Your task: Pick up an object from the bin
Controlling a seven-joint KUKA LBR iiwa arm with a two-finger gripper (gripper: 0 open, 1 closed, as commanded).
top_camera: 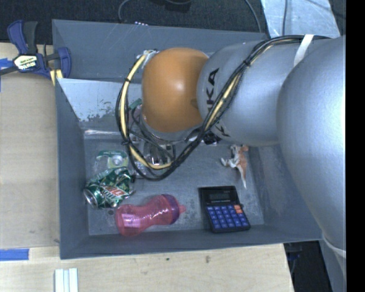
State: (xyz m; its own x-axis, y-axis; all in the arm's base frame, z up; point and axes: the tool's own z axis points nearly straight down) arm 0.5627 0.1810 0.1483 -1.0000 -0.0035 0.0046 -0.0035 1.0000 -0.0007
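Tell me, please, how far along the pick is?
Done: the arm's orange wrist cover hangs low over the bin's back. In hand: nothing seen lifted; crushed green can, pink bottle, calculator and toy animal lie on the floor. Left: grasping one and lifting it out.

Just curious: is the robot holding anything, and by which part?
It cannot be told: the arm's orange cover blocks the view below it. The can, bottle and calculator lie loose.

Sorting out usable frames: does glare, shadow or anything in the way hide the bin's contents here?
Camera view: light is even, with no hard shadows in the bin; the orange cover carries a soft highlight and the bin's back wall shines pale; the arm covers the bin's upper right; the crushed green can, pink bottle and blue calculator lie unobstructed.
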